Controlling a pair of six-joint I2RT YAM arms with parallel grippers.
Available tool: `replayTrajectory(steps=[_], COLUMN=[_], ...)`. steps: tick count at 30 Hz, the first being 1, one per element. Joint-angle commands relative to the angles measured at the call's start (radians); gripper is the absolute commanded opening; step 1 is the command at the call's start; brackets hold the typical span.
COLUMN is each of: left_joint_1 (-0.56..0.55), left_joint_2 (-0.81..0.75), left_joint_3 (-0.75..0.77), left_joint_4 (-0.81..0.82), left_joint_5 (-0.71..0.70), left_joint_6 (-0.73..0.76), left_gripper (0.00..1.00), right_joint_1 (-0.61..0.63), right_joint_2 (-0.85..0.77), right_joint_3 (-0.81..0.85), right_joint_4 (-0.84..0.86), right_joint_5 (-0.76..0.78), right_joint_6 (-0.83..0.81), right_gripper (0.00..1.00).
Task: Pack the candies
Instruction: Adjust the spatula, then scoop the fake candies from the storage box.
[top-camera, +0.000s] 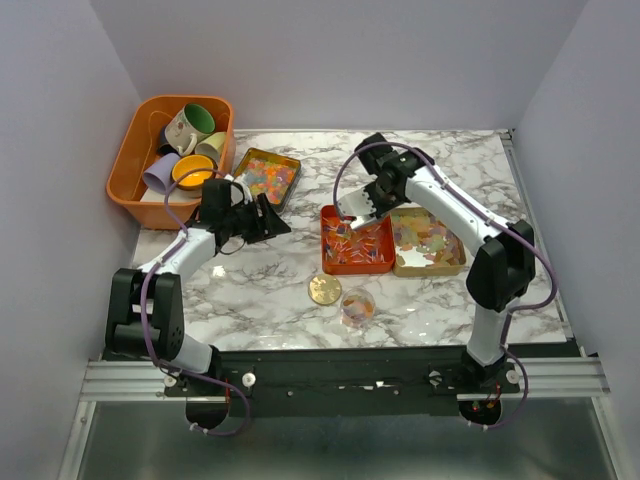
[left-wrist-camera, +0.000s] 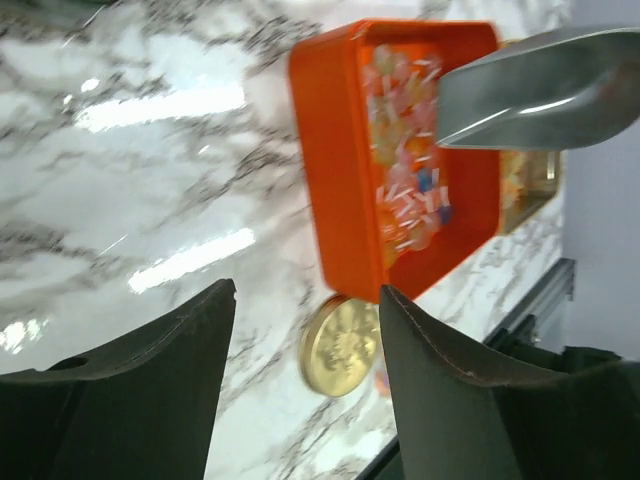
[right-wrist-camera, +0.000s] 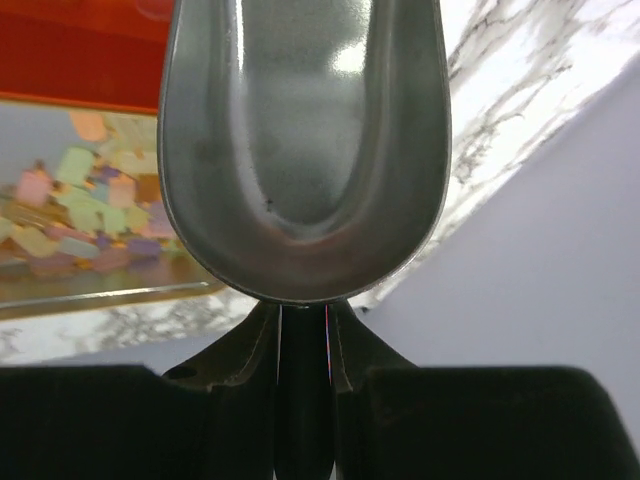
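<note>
Small wrapped candies fill the square orange tray in the middle of the table; the left wrist view shows the same candies in that tray. More candies lie in a tan tray, in a tin at the back, and in a clear cup. My right gripper is shut on the handle of a metal scoop, whose empty bowl hangs over the orange tray's far edge. My left gripper stands open over bare marble, left of the tray, with nothing between its jaws.
A flat gold disc lies in front of the orange tray, beside the clear cup. An orange bin with several mugs stands at the back left. Grey walls close in both sides and the back.
</note>
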Motion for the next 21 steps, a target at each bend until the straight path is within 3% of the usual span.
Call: replayTrajectory(steps=[1, 16, 21], left_joint_1=[-0.003, -0.089, -0.118], left_joint_2=[-0.043, -0.02, 0.032], left_joint_3=[-0.06, -0.156, -0.182], left_joint_4=[-0.092, 0.003, 0.051], left_joint_5=[-0.163, -0.187, -0.157], left_joint_6=[0.047, 0.027, 0.036], left_gripper=[0.69, 0.68, 0.61], right_joint_1=[0.001, 0.044, 0.087], right_joint_2=[-0.009, -0.012, 0.012], right_joint_3=[-0.071, -0.215, -0.226], right_joint_4=[0.122, 0.244, 0.218], right_joint_5=[0.148, 0.372, 0.418], right_joint_6=[-0.194, -0.348, -0.333], right_gripper=[0.01, 0.01, 0.01])
